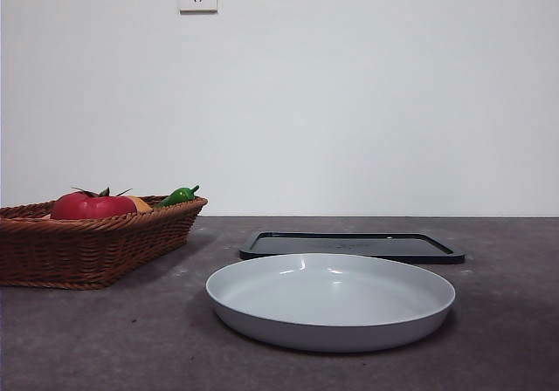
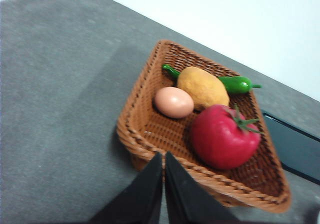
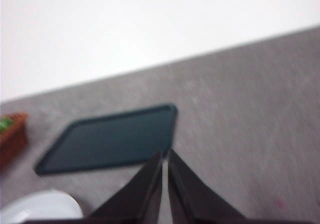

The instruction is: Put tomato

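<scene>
The tomato (image 2: 223,137), glossy red with a green stem, lies in a brown wicker basket (image 2: 145,134); from the front it shows as a red dome (image 1: 92,206) above the basket rim (image 1: 96,243) at the left. My left gripper (image 2: 163,156) hangs above the basket's near edge, jaws shut and holding nothing. My right gripper (image 3: 165,154) is shut as well, empty, above the table near a dark flat tray (image 3: 110,139). Neither arm shows in the front view.
Beside the tomato in the basket lie an egg (image 2: 173,102), an orange-yellow round fruit (image 2: 202,87) and a green pepper (image 2: 235,84). A grey-white plate (image 1: 330,300) sits at the table's front centre, with the dark tray (image 1: 351,246) behind it.
</scene>
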You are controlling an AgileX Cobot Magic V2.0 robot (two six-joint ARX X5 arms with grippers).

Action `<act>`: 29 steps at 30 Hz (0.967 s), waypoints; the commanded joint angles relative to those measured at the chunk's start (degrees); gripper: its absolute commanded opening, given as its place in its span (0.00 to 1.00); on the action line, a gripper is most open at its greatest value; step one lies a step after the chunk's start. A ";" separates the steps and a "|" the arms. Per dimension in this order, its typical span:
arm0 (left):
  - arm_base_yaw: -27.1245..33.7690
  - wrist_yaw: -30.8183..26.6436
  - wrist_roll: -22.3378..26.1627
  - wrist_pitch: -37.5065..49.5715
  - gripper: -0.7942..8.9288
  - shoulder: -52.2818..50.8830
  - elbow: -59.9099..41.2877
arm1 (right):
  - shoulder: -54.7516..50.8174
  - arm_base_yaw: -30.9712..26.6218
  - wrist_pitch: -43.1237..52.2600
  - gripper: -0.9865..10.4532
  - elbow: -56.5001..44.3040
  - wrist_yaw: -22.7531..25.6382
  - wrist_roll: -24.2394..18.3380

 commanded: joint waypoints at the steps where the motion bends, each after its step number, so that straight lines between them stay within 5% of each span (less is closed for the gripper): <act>1: 0.09 1.31 -0.85 -1.29 0.09 1.09 3.32 | 0.59 0.00 -0.44 0.10 3.37 -0.44 1.49; 9: 0.09 5.27 0.20 -4.81 0.09 7.26 13.20 | 7.45 0.00 -8.55 0.10 15.91 -3.61 -0.85; 22: 0.04 18.51 16.28 -22.21 0.09 27.43 34.40 | 30.34 0.96 -29.66 0.10 41.07 -19.98 -11.23; 29: -1.16 24.22 22.77 -32.15 0.09 36.00 42.56 | 40.63 4.70 -41.44 0.10 51.23 -23.21 -16.79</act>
